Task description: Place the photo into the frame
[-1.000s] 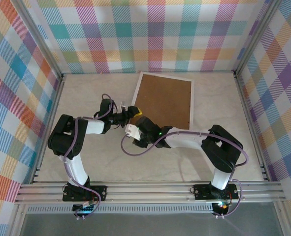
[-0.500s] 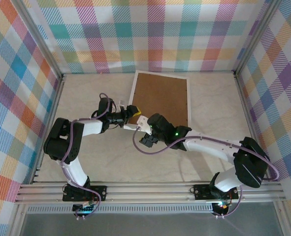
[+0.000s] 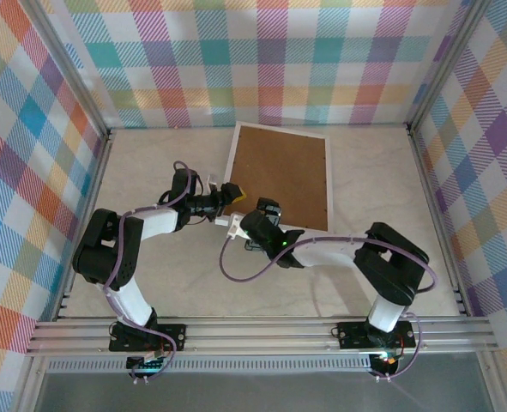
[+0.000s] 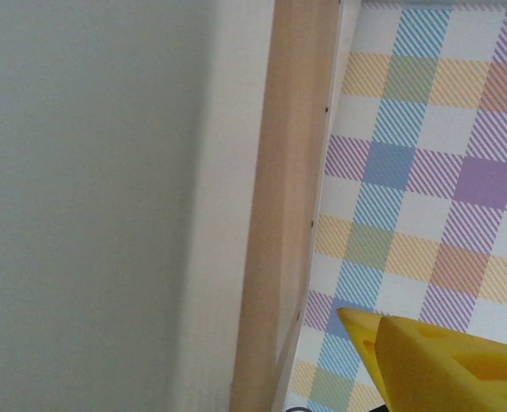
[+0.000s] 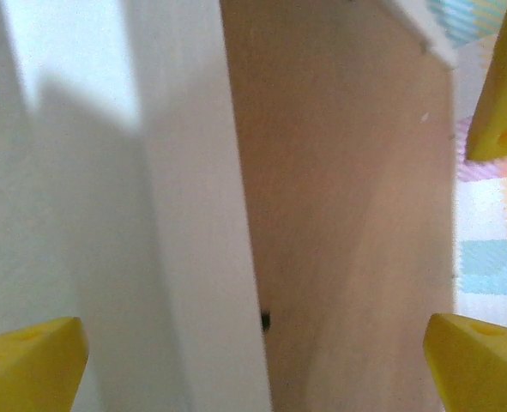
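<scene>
The frame [image 3: 284,174] lies face down on the table, showing its brown backing board inside a narrow white border. The photo is hidden from view. My left gripper [image 3: 235,194] sits at the frame's near-left corner. In the left wrist view one yellow finger [image 4: 442,365] stands apart from the frame's edge [image 4: 279,215]. My right gripper [image 3: 253,214] hovers over that same corner. Its jaws [image 5: 253,365] are open wide, with the white border [image 5: 193,223] and brown board [image 5: 347,215] between them and nothing gripped.
Plaid walls [image 3: 262,60] close in the table on three sides. Bare pale tabletop [image 3: 167,275] lies left of and in front of the frame. A purple cable [image 3: 236,273] loops off the right arm.
The frame has shifted slightly to the left. My right gripper opened wide, and its arm reached out and then drew back. My left arm has hardly moved.
</scene>
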Robot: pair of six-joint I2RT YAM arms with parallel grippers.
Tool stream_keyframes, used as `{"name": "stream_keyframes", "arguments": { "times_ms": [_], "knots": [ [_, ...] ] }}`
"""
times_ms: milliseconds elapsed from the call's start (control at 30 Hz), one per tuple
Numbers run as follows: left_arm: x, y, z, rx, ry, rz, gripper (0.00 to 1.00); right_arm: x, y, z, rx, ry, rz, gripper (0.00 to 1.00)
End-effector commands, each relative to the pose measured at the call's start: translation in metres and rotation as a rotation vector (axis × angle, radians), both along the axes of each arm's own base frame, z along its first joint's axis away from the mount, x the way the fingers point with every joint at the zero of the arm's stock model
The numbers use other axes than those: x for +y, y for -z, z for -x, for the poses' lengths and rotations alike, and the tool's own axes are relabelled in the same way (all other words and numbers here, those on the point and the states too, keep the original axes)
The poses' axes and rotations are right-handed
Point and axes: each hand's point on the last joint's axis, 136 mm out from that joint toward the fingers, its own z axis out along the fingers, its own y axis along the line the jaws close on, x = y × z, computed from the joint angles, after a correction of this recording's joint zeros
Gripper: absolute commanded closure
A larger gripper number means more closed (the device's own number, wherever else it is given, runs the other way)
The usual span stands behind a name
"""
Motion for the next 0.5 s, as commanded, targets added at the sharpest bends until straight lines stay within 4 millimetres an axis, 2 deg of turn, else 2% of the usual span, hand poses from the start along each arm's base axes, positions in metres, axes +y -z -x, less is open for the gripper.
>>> {"name": "stream_keyframes", "arguments": {
  "times_ms": [0,133,233,267,333,400,467],
  "knots": [
    [-0.010,-0.027,0.001,-0.060,0.041,0.044,0.51,0.006,-0.026,-0.020,-0.230,0.027,0.035,0.01],
    [-0.011,-0.027,0.001,-0.059,0.044,0.048,0.50,0.017,-0.027,-0.028,-0.332,0.002,0.071,0.01],
    [-0.011,-0.027,0.002,-0.057,0.051,0.054,0.50,0.022,-0.027,-0.028,-0.366,-0.016,0.086,0.09],
    [-0.011,-0.026,0.002,-0.057,0.051,0.055,0.50,0.023,-0.027,-0.028,-0.367,-0.021,0.088,0.14],
    [-0.011,-0.026,0.002,-0.056,0.051,0.057,0.49,0.023,-0.025,-0.026,-0.366,-0.025,0.091,0.33],
    [-0.011,-0.026,0.002,-0.056,0.049,0.061,0.47,0.022,-0.022,-0.025,-0.362,-0.024,0.096,0.49],
    [-0.012,-0.027,0.001,-0.057,0.046,0.066,0.45,0.020,-0.020,-0.024,-0.359,-0.024,0.103,0.59]
  ]
}}
